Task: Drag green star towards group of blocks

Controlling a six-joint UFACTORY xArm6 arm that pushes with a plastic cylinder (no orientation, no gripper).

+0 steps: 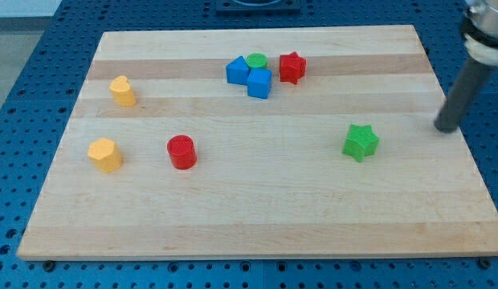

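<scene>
Eight blocks sit on the table (233,217): two blue, two yellow, two red, two green; the green star (361,142) lies alone at four o'clock from the group of blocks (263,71). My tip (446,128) rests at three o'clock of the star, apart from it, holding nothing; blue pegboard (40,72) surrounds the wood.

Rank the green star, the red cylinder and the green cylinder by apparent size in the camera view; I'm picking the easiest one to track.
1. green star
2. red cylinder, close to the star, so this order is unsure
3. green cylinder, partly hidden behind blue blocks and farther up the board
</scene>
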